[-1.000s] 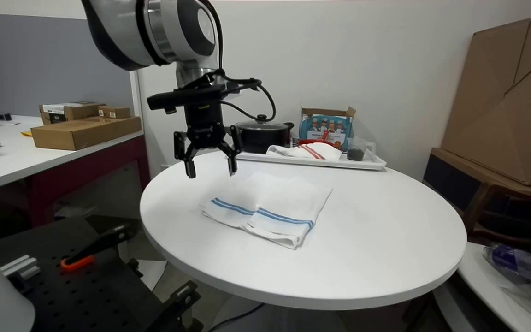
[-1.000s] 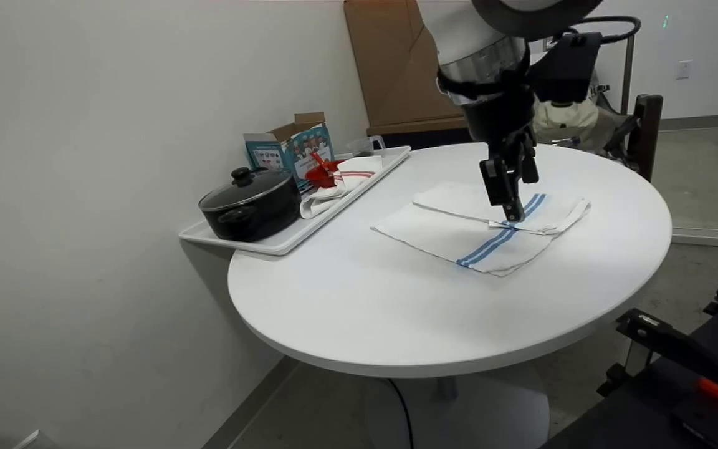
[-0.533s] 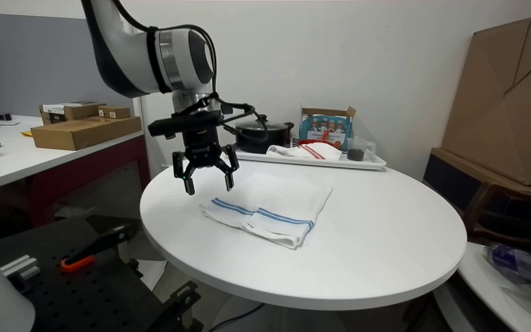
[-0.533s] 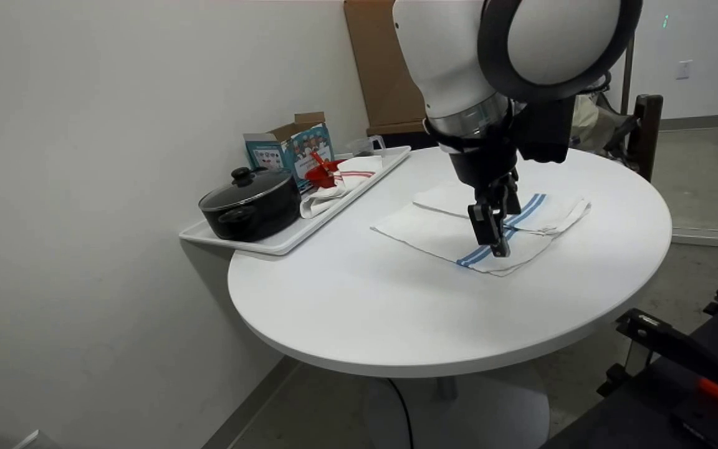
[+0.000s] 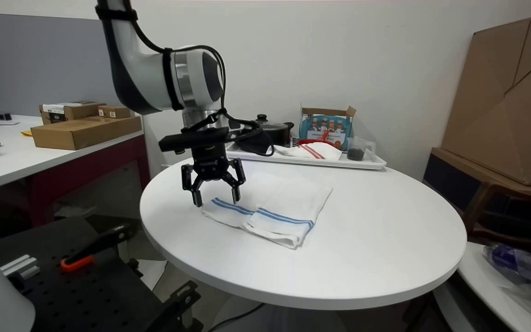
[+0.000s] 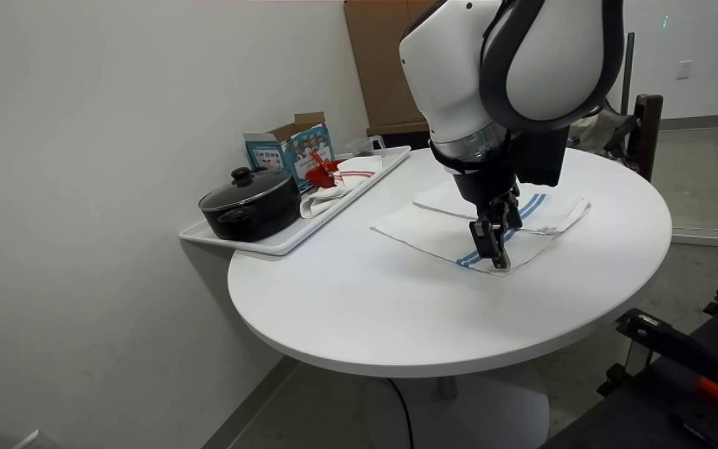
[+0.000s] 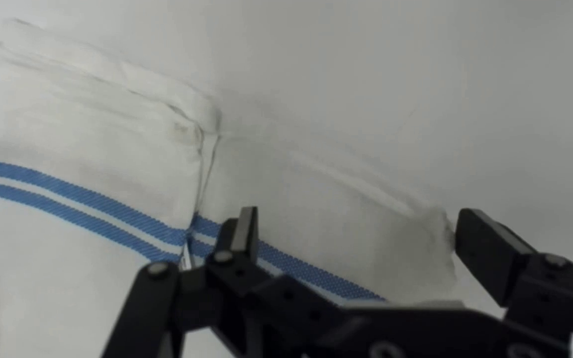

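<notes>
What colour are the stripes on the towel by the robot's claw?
Blue: two stripes across the white towel, clearest in the wrist view.

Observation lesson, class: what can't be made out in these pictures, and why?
Wrist view: part of the striped towel, covered by the gripper.
An exterior view: part of the black pot, behind black cables.
An exterior view: the large cardboard box, cut off by the right edge.
Both exterior views: fine print on the teal box, too small to read.

The white arm (image 5: 148,80) arches down from above, its tool (image 5: 217,203) (both fingers (image 5: 236,192) spread wide) pointing downward below the wrist (image 5: 198,116).
</notes>
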### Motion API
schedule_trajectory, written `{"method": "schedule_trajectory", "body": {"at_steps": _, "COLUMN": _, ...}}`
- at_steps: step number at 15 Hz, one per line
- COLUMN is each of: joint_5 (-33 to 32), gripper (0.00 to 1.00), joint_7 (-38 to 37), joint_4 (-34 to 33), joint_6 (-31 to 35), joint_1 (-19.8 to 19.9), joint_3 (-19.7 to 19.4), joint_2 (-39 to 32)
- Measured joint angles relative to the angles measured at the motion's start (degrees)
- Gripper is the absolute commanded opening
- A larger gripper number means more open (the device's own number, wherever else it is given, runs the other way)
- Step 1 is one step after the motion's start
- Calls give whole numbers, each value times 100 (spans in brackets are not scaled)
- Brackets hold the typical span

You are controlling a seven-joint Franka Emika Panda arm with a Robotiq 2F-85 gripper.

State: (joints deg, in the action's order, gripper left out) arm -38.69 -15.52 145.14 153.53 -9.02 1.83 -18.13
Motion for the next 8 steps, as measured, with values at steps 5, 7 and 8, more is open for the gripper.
{"method": "schedule_trajectory", "body": {"at_steps": 5, "joint_5": -13, "gripper": 88, "joint_7": -13, "joint_4": -100, "joint_6": 167, "joint_1": -118, "joint_3": -71, "joint_2": -210}}
{"method": "schedule_trajectory", "body": {"at_steps": 7, "joint_5": -13, "gripper": 97, "joint_7": -13, "joint_4": -115, "joint_6": 192, "joint_1": -177, "joint_3": -59, "joint_2": -260}}
{"method": "schedule_trajectory", "body": {"at_steps": 8, "joint_5": -13, "gripper": 99, "joint_7": -13, "joint_4": -120, "joint_6": 197, "joint_1": -203, "joint_3": -51, "joint_2": -273}}
